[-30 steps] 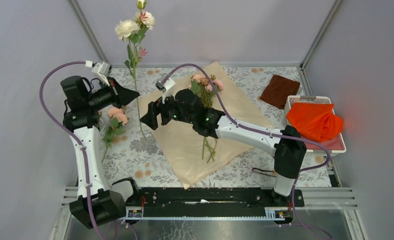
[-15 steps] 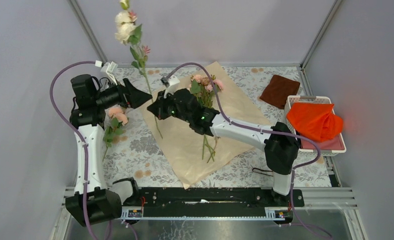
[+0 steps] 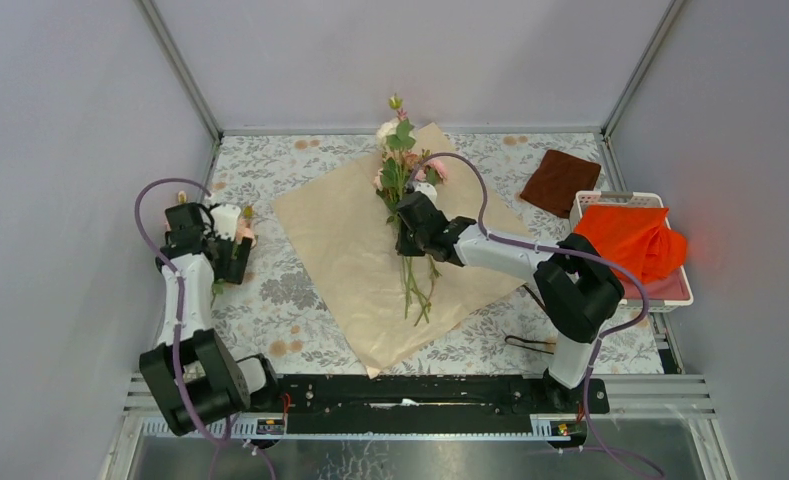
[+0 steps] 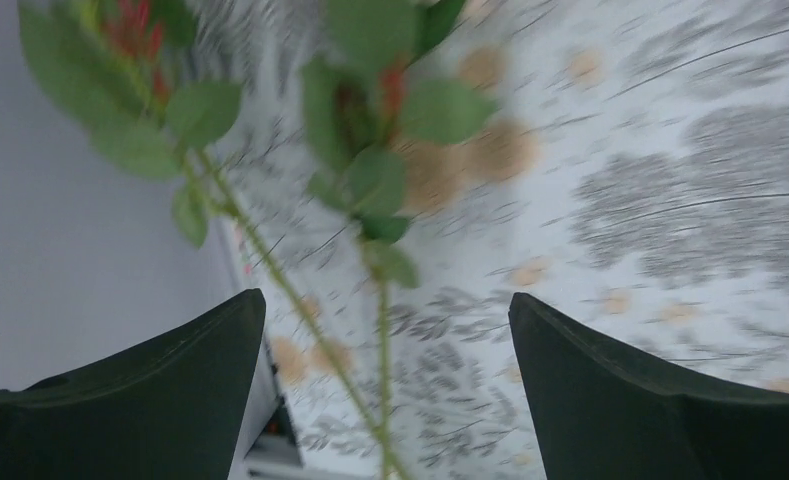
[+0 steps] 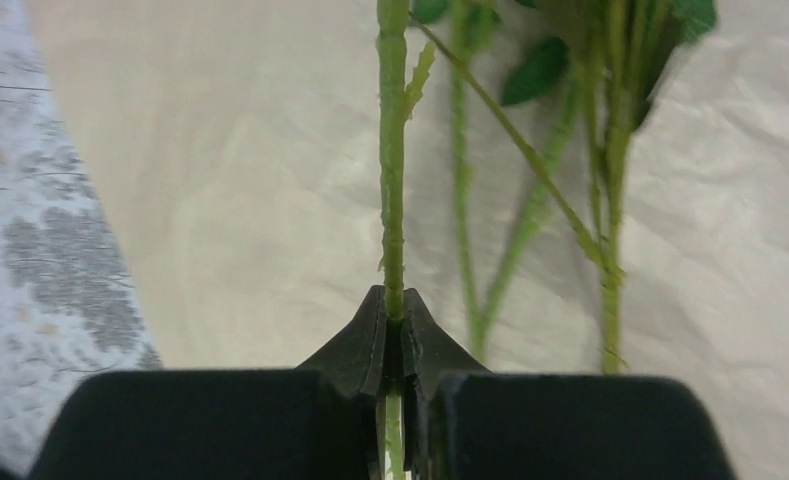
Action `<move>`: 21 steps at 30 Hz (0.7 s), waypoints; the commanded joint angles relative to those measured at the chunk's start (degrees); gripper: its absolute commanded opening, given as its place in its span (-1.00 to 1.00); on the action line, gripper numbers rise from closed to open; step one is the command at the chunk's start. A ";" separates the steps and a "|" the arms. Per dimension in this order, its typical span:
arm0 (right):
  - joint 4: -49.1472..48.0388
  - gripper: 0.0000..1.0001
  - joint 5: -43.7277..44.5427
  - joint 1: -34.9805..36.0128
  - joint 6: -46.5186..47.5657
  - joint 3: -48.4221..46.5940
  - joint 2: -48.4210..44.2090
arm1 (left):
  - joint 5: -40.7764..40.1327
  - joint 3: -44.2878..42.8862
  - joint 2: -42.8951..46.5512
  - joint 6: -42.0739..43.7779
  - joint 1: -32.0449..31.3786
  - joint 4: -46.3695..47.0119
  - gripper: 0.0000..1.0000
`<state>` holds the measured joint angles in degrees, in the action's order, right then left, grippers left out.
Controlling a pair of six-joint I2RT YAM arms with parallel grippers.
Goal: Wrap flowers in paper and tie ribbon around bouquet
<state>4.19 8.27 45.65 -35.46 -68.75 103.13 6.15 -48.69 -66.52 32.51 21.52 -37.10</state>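
Beige paper (image 3: pixel 340 240), one sheet, lies flat on the floral table (image 3: pixel 290 290). My right gripper (image 5: pixel 392 312) is clamped on one green stem (image 5: pixel 392 150) above the sheet. The other flowers (image 3: pixel 402 165) lie on the paper just beside it, blooms toward the far edge. My left gripper (image 4: pixel 385 320) stands wide apart, holding nothing, over two leafy sprigs (image 4: pixel 370 190) off the paper. One brown cloth (image 3: pixel 560 180) and one orange cloth (image 3: pixel 625 240) in a white basket (image 3: pixel 610 196) sit at right.
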 commanded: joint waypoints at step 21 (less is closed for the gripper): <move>16.16 0.10 14.70 0.70 8.00 -5.56 -10.47 | 8.78 -4.60 -24.97 10.67 17.23 -2.89 -1.00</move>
<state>20.12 20.58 45.69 -28.56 -72.49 97.06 9.52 -50.52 -91.29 44.36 36.53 -38.44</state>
